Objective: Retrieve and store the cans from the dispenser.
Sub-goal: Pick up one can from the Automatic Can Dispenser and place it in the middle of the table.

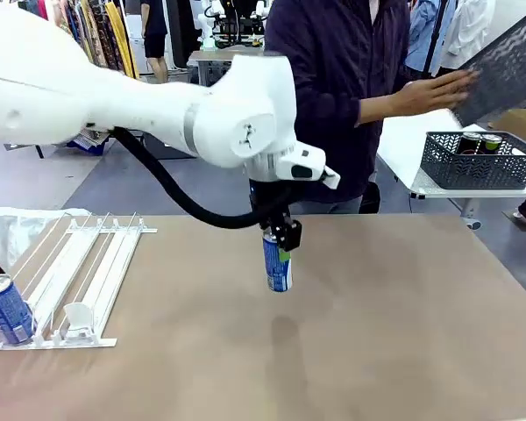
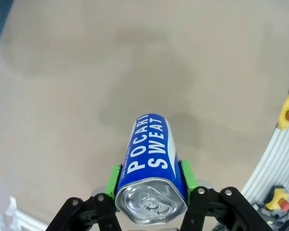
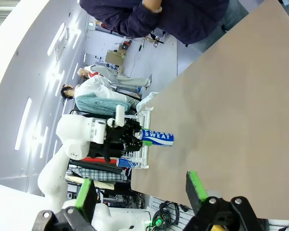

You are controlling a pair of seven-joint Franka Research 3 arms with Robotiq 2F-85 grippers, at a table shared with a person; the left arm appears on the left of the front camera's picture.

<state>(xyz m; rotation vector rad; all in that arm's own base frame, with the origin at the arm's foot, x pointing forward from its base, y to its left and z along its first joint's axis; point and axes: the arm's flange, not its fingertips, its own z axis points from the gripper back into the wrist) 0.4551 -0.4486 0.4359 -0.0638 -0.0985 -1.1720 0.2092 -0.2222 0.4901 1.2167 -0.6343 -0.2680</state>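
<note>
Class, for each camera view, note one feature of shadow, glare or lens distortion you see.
Front view: the slim blue drink can throws a faint shadow on the brown table beneath it. Left wrist view: wide-angle lens swells the can's silver top and curves the picture's edges. Right wrist view: scene lies sideways; ceiling lights glare white.

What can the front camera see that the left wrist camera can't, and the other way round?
Front camera: the white dispenser with another blue can at its near end, a person across the table, and a grey basket with cans inside.
Left wrist camera: the words POCARI SWEAT on the held can, and its silver top up close.
Both: the left gripper clamping that blue can above the brown table.
</note>
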